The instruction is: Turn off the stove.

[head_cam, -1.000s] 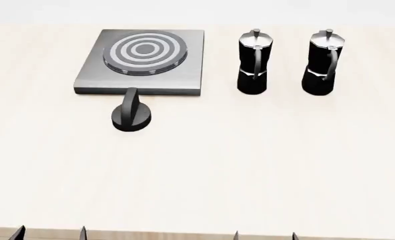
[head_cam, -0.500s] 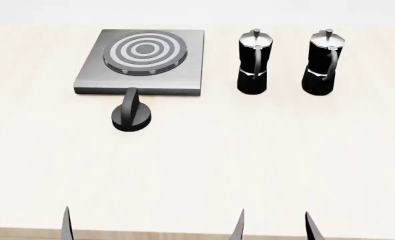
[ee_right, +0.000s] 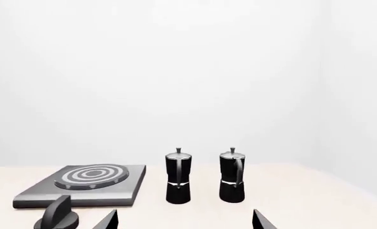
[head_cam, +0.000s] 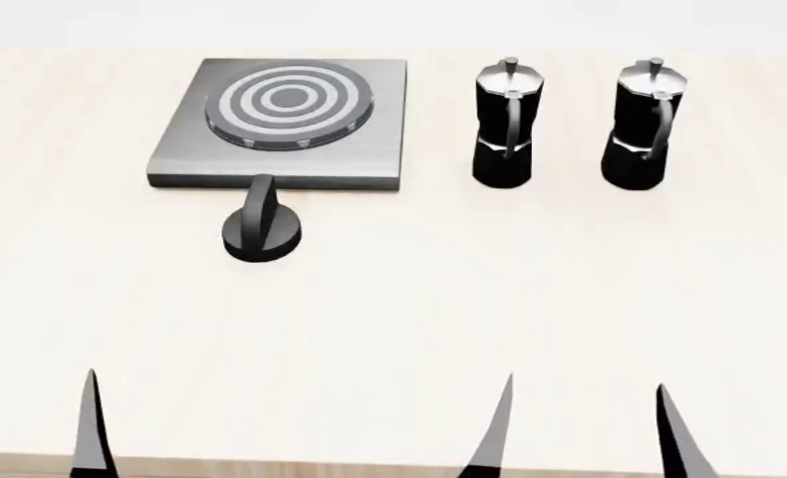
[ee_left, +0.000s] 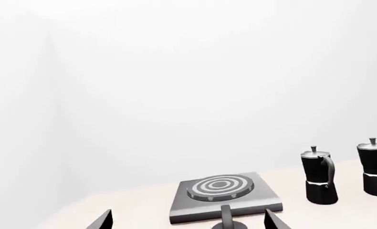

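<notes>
Both grippers apart from knob (head_cam: 262, 231)

Only the fingertips of both grippers show; the arms and wrists are out of sight. In the head view, the right gripper (head_cam: 583, 426) pokes up from the bottom edge at about 5 o'clock, as two dark pointed fingers set well apart, so its jaws are spread with nothing between them. The left gripper shows just one finger (head_cam: 91, 423) at about 7 o'clock. In its own wrist view, the left gripper (ee_left: 185, 220) likewise has two widely separated tips, holding nothing.
</notes>
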Controlling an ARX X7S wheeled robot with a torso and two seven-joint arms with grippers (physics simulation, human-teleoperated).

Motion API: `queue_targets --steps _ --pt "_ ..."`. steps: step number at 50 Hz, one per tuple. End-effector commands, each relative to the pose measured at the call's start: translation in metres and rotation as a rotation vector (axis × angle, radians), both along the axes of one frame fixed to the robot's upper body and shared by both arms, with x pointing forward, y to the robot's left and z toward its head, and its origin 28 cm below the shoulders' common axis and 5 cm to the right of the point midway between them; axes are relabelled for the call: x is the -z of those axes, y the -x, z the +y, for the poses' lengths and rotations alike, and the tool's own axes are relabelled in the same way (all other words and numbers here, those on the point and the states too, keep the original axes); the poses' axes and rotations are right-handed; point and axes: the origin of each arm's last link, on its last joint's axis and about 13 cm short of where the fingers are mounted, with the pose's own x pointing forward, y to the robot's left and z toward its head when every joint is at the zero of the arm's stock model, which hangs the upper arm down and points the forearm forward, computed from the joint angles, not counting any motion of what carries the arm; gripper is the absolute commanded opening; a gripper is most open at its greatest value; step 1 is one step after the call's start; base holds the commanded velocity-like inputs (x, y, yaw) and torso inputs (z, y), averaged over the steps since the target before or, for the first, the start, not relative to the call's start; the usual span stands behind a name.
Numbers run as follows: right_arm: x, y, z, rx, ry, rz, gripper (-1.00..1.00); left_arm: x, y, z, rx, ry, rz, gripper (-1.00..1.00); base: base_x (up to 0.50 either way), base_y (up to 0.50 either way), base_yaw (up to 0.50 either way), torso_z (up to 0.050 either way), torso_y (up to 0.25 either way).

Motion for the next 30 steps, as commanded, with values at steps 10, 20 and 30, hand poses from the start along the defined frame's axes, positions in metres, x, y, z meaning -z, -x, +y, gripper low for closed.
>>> queue_targets --steps 10,20,30 --pt "-0.0075 0.0061 0.0009 0.007 0.010 -0.054 1.00 -0.0112 0.0080 -0.0010 0.003 0.003 -0.051 1.00 0.00 0.00 0.00 0.000 0.000" --pt "-0.0071 0.0069 0.0011 0.011 0.012 -0.062 1.00 -0.0110 0.0085 -0.0014 0.003 0.005 -0.054 1.00 0.00 0.00 0.00 0.000 0.000" --pt "-0.0074 0.0071 0.0006 0.008 -0.003 -0.063 1.00 -0.0114 0.0084 -0.0009 -0.005 0.010 -0.057 1.00 0.06 0.00 0.00 0.000 0.000"
